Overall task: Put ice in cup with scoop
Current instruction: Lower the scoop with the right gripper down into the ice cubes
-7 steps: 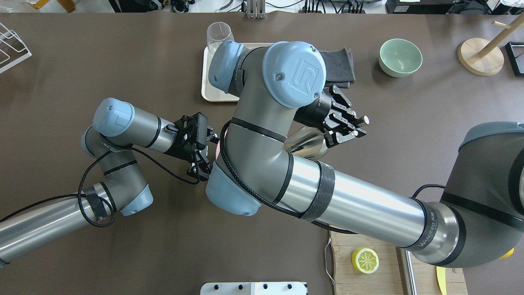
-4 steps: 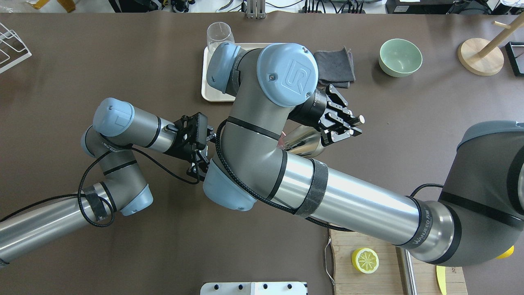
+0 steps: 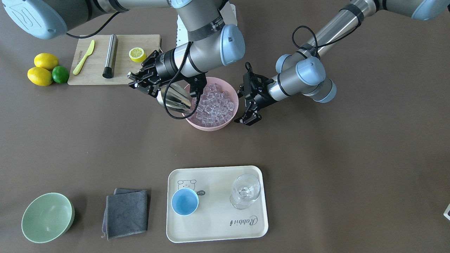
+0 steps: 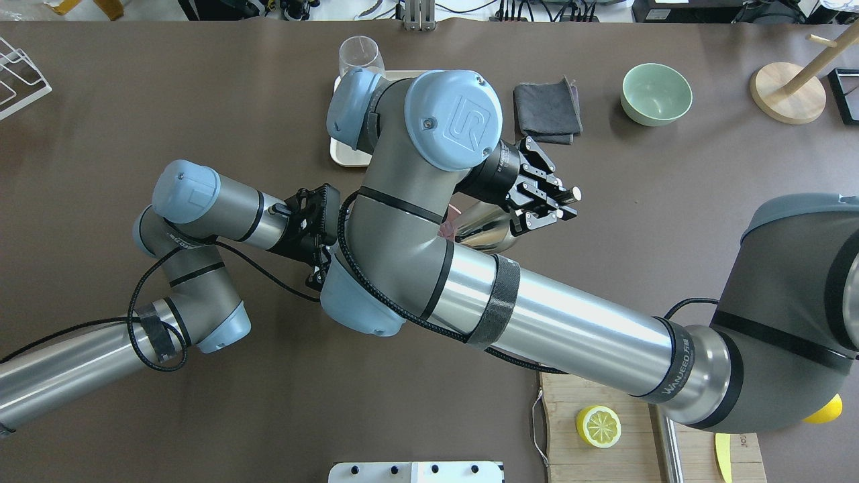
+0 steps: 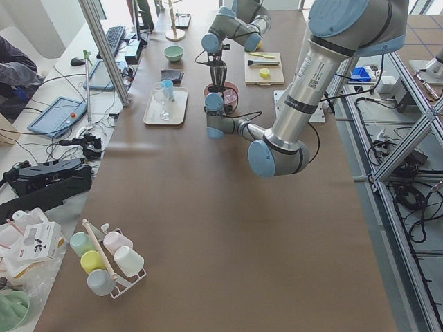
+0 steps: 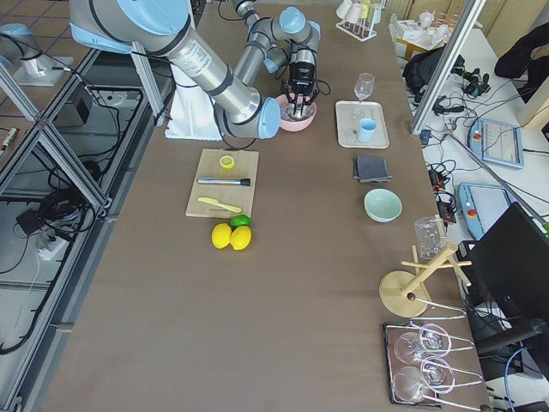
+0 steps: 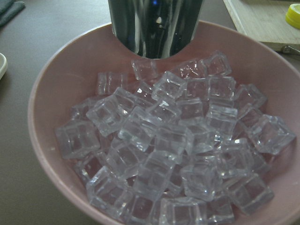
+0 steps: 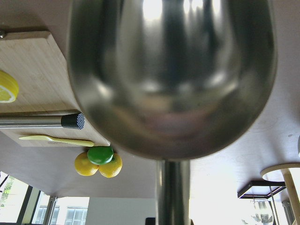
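My right gripper (image 3: 142, 80) (image 4: 545, 201) is shut on the handle of the steel scoop (image 3: 174, 100). The scoop tilts down, its open mouth at the rim of the pink bowl (image 3: 207, 125), just above the ice (image 3: 214, 103). In the left wrist view the scoop (image 7: 154, 28) hangs at the bowl's far rim over the heaped ice (image 7: 173, 140). The right wrist view shows mostly the scoop's back (image 8: 173, 75). My left gripper (image 3: 249, 106) is open and empty beside the bowl's other side. The light-blue cup (image 3: 185, 201) stands empty on the cream tray (image 3: 218, 228).
A clear stemmed glass (image 3: 245, 190) shares the tray with the cup. A grey cloth (image 3: 126, 212) and a pale green bowl (image 3: 47, 217) lie beside the tray. A cutting board (image 3: 119, 75) holds a steel cylinder, a yellow knife and a half lemon; lemons and a lime (image 3: 60, 74) lie beside it.
My right arm has moved slightly left in the overhead view, the scoop still at the pink bowl. The left arm has not moved.
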Tool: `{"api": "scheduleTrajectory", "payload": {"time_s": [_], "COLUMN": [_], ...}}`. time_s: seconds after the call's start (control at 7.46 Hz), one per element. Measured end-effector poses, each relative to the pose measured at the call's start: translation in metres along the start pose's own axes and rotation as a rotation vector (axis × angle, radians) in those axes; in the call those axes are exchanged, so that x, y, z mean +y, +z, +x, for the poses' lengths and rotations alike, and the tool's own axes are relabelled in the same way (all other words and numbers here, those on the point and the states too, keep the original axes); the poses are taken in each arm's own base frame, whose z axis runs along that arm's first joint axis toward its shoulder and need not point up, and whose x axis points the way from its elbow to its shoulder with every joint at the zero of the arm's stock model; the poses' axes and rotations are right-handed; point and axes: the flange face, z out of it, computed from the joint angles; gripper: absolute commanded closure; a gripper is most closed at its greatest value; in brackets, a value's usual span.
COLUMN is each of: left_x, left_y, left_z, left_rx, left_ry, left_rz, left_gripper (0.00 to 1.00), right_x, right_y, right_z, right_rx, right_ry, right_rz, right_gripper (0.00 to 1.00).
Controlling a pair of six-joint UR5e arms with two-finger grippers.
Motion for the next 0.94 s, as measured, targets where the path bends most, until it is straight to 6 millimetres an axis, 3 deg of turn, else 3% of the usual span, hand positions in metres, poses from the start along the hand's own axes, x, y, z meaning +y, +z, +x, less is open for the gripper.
{"api": "scheduleTrajectory", "payload": {"time_s": [0.94], "left_x": [0.004], "left_y": [-0.003], "left_z": [0.001], "left_rx": [-0.007], "left_ry": [0.01], "left_rz": [0.01], "left_gripper": [0.02], "right_x": [-0.032], "right_y": [-0.004], "right_z": [-0.001], "right_rx": [0.03], "right_ry": [-0.003], "right_rz": [0.101], "right_gripper": [1.0]}}
